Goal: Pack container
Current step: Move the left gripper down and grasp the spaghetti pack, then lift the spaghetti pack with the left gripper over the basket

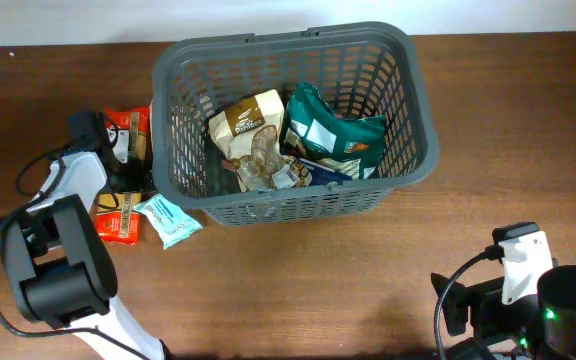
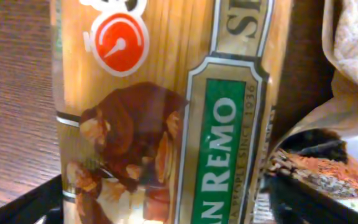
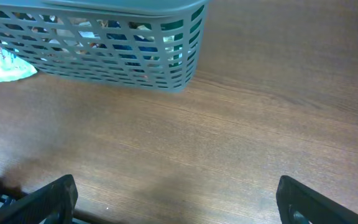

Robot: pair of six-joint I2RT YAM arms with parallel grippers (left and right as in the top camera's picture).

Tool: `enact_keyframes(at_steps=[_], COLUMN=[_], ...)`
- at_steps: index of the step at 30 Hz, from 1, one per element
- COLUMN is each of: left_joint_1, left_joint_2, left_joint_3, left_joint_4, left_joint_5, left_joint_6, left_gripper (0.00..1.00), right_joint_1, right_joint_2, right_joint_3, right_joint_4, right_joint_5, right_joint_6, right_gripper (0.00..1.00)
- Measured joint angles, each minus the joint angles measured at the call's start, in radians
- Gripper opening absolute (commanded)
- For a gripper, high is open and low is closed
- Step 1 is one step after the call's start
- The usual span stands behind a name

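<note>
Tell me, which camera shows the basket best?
The overhead view: it takes in the whole basket, rim, all four slotted walls and the packets inside. The right wrist view catches only one slotted side and a corner. The left wrist view shows none of it, only a packet close up.

A dark grey slotted shopping basket (image 1: pixel 298 205) stands on the wooden tabletop (image 1: pixel 318 290), holding a cream-and-brown packet (image 1: pixel 248 120) beside a green packet (image 1: pixel 333 130). Just left of it lie 1 orange packet (image 1: pixel 136 122) (image 1: pixel 118 225) and 1 light blue packet (image 1: pixel 166 218). The left arm (image 1: pixel 68 180) reaches over the orange one, and the right arm (image 1: pixel 523 265) sits well apart at the near right corner.
</note>
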Motion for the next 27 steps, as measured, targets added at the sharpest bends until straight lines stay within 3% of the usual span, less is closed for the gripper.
enact_keyframes(at_steps=[5,9,15,21,27], left_joint_1=[-0.001,-0.002,-0.002,-0.002,-0.004], left_joint_2=[0.000,0.000,-0.002,-0.010,-0.010], left_joint_3=[0.000,0.000,0.007,0.022,0.052], left_joint_4=[0.001,0.001,0.000,-0.015,-0.080], left_joint_5=[-0.012,-0.016,-0.024,-0.034,-0.075], left_joint_6=[-0.003,-0.003,-0.015,-0.020,-0.031], left_gripper=[0.49,0.40,0.16,0.02,0.02], right_joint_1=[0.000,0.000,0.000,0.000,0.000], right_joint_2=[0.000,0.000,0.000,0.000,0.000], right_joint_3=[0.000,0.000,0.000,0.000,0.000], right_joint_4=[0.000,0.000,0.000,0.000,0.000], right_joint_5=[0.000,0.000,0.000,0.000,0.000], right_joint_6=[0.000,0.000,0.000,0.000,0.000], right_gripper=[0.99,0.99,0.99,0.99,0.99])
